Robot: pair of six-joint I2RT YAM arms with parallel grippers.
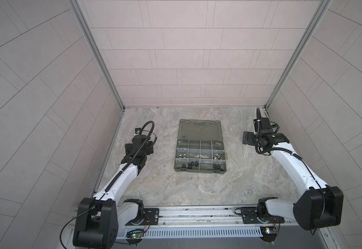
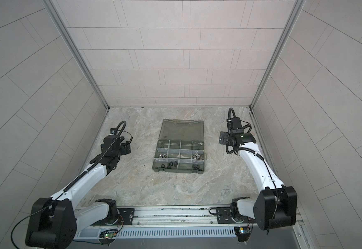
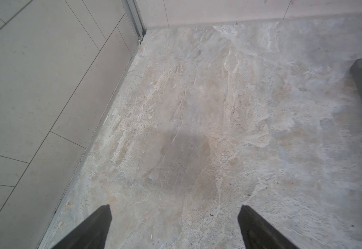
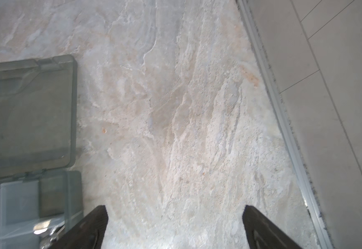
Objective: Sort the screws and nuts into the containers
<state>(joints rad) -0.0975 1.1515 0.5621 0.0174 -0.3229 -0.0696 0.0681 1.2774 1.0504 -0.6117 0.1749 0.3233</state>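
Organizer case [image 1: 199,131] of translucent grey-green plastic, smooth and faintly glossy, its containers [image 1: 206,144] split by pale plastic dividers; silver nuts [image 1: 182,155] of bright metal, screws [image 1: 189,165] dull black (too small to judge further). Table [image 1: 251,172] with a matt, veined stone look. Walls [image 1: 175,64] of matt pale panels, framed by grey metal posts [image 1: 97,54]. Arm shells [image 1: 124,174] of smooth white plastic.

No text is reading legibly in any view. A small dark mark [image 1: 183,136] is sitting on the organizer case lid [image 1: 199,129], showing in both top views; its characters are coming out too small to read.
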